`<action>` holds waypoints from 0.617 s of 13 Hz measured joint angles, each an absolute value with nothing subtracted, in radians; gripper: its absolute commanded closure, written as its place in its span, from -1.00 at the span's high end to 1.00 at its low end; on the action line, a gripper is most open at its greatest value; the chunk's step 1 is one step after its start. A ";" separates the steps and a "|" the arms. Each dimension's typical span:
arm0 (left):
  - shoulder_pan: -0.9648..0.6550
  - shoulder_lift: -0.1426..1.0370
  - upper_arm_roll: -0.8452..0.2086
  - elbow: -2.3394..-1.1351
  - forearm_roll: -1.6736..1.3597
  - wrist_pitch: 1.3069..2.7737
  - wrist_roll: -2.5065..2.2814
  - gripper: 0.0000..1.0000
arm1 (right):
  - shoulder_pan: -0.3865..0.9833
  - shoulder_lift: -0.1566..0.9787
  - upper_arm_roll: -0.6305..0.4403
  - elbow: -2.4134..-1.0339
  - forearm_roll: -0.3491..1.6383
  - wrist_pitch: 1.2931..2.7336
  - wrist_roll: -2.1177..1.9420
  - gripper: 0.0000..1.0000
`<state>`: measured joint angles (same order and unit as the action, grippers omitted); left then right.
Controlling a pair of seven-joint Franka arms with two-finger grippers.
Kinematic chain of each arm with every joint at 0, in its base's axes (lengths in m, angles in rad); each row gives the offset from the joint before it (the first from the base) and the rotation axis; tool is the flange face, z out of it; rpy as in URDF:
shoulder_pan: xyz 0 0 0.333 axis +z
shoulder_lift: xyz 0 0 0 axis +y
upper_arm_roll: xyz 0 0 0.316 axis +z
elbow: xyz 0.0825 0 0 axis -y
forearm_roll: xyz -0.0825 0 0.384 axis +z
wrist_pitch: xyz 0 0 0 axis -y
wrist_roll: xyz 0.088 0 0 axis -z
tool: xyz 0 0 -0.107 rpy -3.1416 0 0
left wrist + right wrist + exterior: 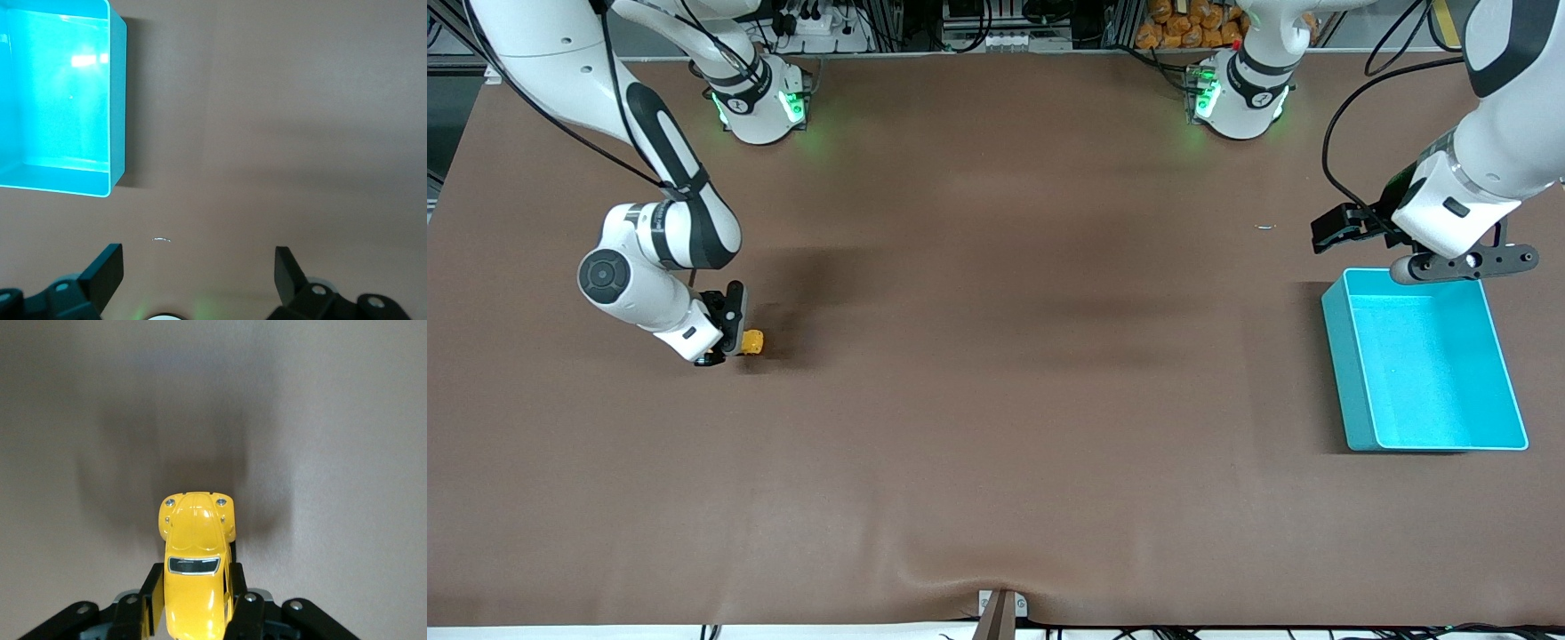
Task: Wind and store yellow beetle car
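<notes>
The right pincer [734, 342] is clamped on the yellow beetle car [752, 342], its two black fingers [152, 600] pressed against the toy's flanks behind the windscreen, at the right arm's end of the tabletop [996, 400]. In the right wrist view the car [197, 567] points nose-first away from the pincer [193, 603], bonnet and headlamps free of the jaws. The pictures do not settle whether its wheels touch the brown surface or ride just above it. A side grip of this kind, held low, looks suited to dragging a pull-back toy along the tabletop to wind its spring, which is probably the step in hand; that is a reading of the pose, not something visible. A soft shadow spreads on the surface ahead of the car.

Well apart, toward the left arm's end, the left pincer [1334, 229] waits in the air with its fingers spread wide and nothing between them, over bare tabletop just beside the turquoise bin [1343, 356]. The left wrist view looks down past both fingertips [107, 267] to the bin [117, 100], which holds nothing visible, and to a small pale fleck [161, 240] on the surface near it. The bin's open, unobstructed mouth suggests it is the storage place, so the car has the whole width of the tabletop to cross. Storing is not yet done.
</notes>
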<state>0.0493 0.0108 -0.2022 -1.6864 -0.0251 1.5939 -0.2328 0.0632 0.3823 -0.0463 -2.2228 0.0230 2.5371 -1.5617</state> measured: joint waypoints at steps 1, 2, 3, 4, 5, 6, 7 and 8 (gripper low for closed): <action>0.049 0.013 -0.202 -1.687 -0.025 1.594 -0.233 1.00 | 0.054 0.383 -0.046 -2.222 0.023 2.536 -1.575 -0.71; 0.049 0.015 -0.202 -1.687 -0.025 1.595 -0.233 1.00 | 0.045 0.383 -0.046 -2.221 0.023 2.535 -1.585 -0.71; 0.050 0.018 -0.201 -1.687 -0.025 1.595 -0.234 1.00 | 0.038 0.384 -0.046 -2.220 0.023 2.535 -1.593 -0.71; 0.052 0.019 -0.200 -1.687 -0.025 1.596 -0.234 1.00 | 0.031 0.384 -0.047 -2.220 0.023 2.535 -1.601 -0.71; 0.055 0.021 -0.199 -1.687 -0.025 1.597 -0.234 1.00 | 0.027 0.385 -0.047 -2.219 0.023 2.535 -1.606 -0.71; 0.058 0.023 -0.198 -1.687 -0.025 1.597 -0.234 1.00 | 0.023 0.385 -0.047 -2.219 0.023 2.535 -1.614 -0.71; 0.059 0.025 -0.197 -1.687 -0.025 1.598 -0.234 1.00 | 0.016 0.385 -0.047 -2.219 0.023 2.535 -1.622 -0.71; 0.060 0.026 -0.197 -1.687 -0.025 1.598 -0.234 1.00 | 0.007 0.386 -0.047 -2.218 0.023 2.535 -1.628 -0.71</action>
<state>0.0599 0.0257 -0.1975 -1.6866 -0.0252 1.5981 -0.2339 0.0068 0.3857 -0.0471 -2.2178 0.0230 2.5352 -1.6282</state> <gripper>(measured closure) 0.000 0.573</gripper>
